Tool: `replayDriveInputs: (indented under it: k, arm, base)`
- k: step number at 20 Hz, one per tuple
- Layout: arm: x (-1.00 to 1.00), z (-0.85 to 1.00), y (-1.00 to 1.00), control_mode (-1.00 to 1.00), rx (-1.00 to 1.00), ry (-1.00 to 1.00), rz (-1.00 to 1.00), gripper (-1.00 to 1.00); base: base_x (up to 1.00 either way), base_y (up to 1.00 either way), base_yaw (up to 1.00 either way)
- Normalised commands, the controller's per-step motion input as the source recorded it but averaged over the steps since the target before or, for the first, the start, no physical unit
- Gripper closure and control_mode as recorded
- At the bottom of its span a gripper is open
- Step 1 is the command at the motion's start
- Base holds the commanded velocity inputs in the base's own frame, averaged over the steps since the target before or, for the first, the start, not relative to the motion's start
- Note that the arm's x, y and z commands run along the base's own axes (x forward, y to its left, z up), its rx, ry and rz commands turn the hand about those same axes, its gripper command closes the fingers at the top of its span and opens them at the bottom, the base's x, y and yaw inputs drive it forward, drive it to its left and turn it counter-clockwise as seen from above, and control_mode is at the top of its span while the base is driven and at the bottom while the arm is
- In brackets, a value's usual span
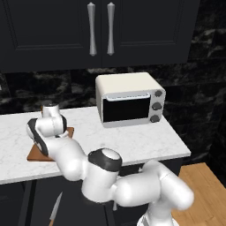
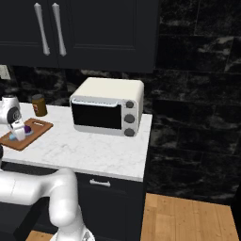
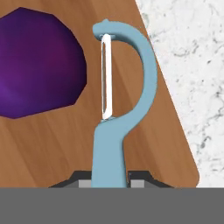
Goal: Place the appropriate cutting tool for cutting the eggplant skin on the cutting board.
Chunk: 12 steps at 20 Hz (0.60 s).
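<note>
Claw: clenched on peeler handle, over cutting board. Eggplant on board, beside peeler head. Board near bench left edge.

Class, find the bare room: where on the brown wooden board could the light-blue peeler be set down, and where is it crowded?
Bare wood lies on the brown wooden cutting board between the purple eggplant and the board's edge by the white marble counter, under the light-blue peeler held in the gripper. The eggplant's side is crowded.
</note>
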Motion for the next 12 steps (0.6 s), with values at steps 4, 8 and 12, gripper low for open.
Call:
replayDriveInputs:
  k: [4, 8, 12]
  arm:
    - [0.14, -0.28, 0.18, -1.0, 0.0, 0.03, -0.01, 1.0]
    - [0.06, -0.29, 0.17, -1.0, 0.0, 0.03, 0.0, -1.0]
    - [0.03, -0.08, 0.01, -1.0, 0.0, 0.0, 0.0, -1.0]
  base:
    - [0.0, 0.0, 0.0]
    - [0.0, 0.0, 0.0]
    - [0.0, 0.0, 0.0]
